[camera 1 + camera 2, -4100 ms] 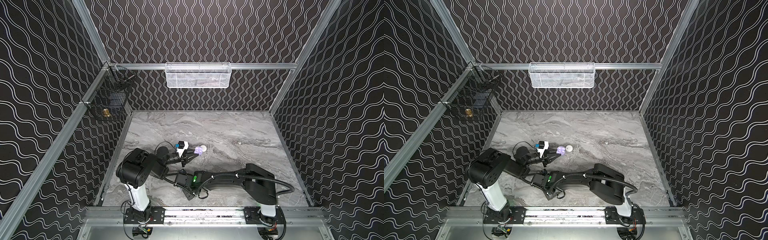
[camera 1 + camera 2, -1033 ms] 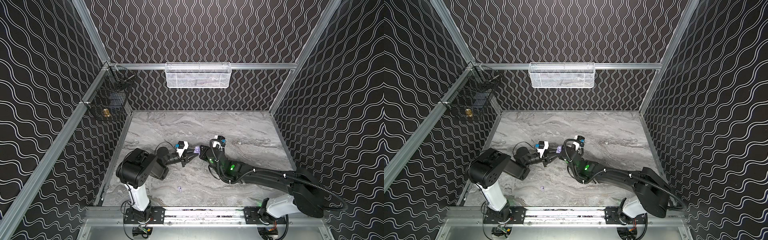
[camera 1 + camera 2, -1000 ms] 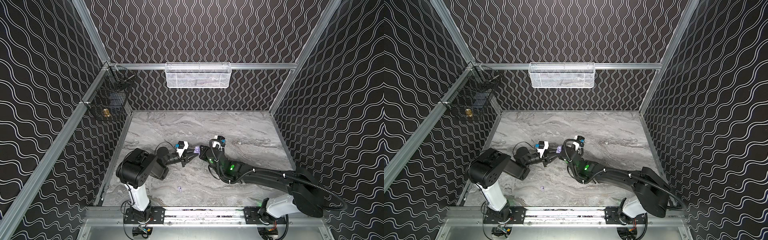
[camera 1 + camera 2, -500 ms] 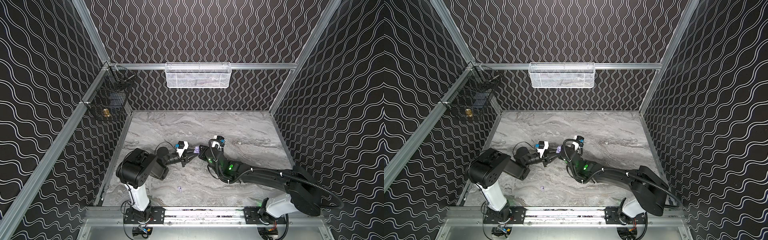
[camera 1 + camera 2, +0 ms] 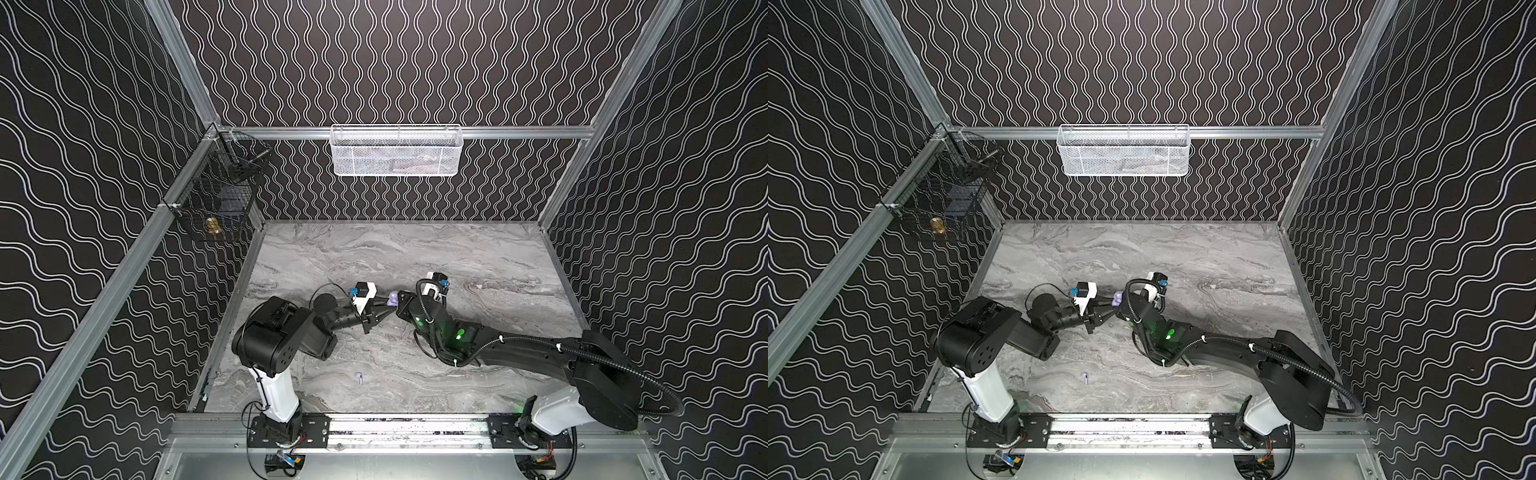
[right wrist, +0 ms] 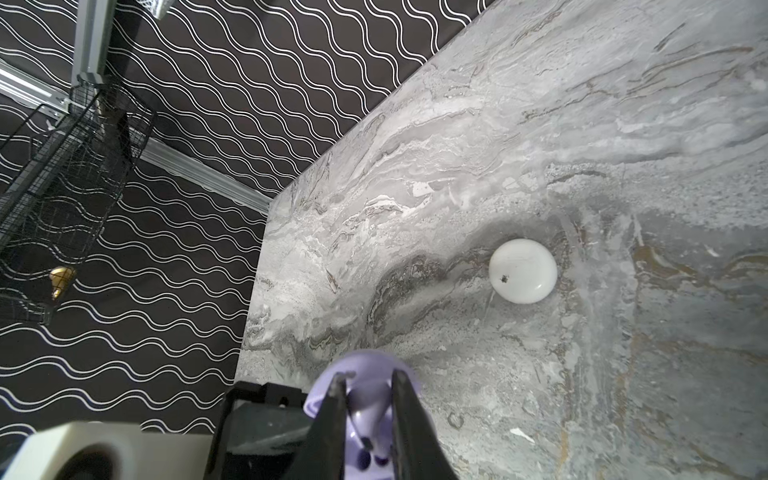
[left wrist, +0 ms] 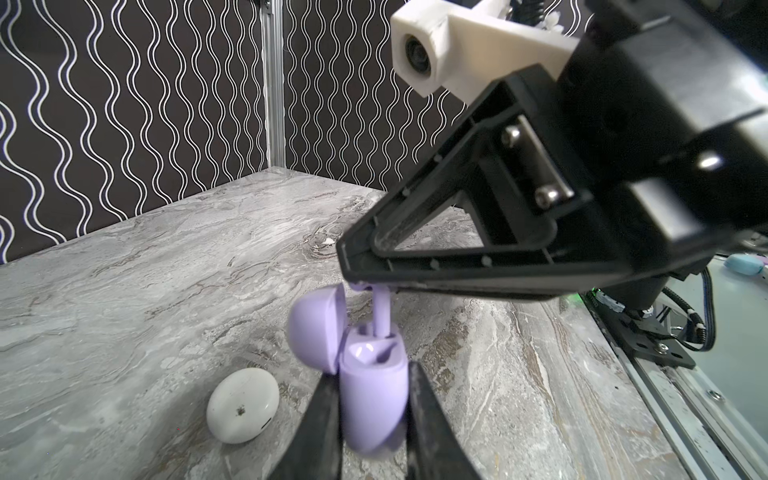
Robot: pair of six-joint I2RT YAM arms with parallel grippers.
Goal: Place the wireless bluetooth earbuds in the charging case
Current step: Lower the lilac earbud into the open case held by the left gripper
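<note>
Lavender earbud (image 7: 382, 312) at case (image 7: 372, 388)
My left gripper (image 7: 372, 370) clamps the open case; my right gripper (image 6: 367, 380) pinches the earbud, stem down.

Grey-marbled table (image 7: 124, 291) — lavender case (image 7: 372, 390) and earbud (image 7: 381, 309), white case (image 7: 243, 405) — black wavy-lined walls (image 7: 124, 83).

The desk (image 7: 166, 270) is being seen as a grey, marble-patterned surface, matt and lightly scuffed. The lavender charging case (image 7: 372, 399) and the lavender earbud (image 7: 381, 316) are being shown as smooth, softly glossy plastic, the white case (image 7: 243, 405) as smooth plastic being marred by a dark speck. The right pincer (image 7: 357, 286) is being shown in matt black plastic, with bright metal screws (image 7: 512, 134).
</note>
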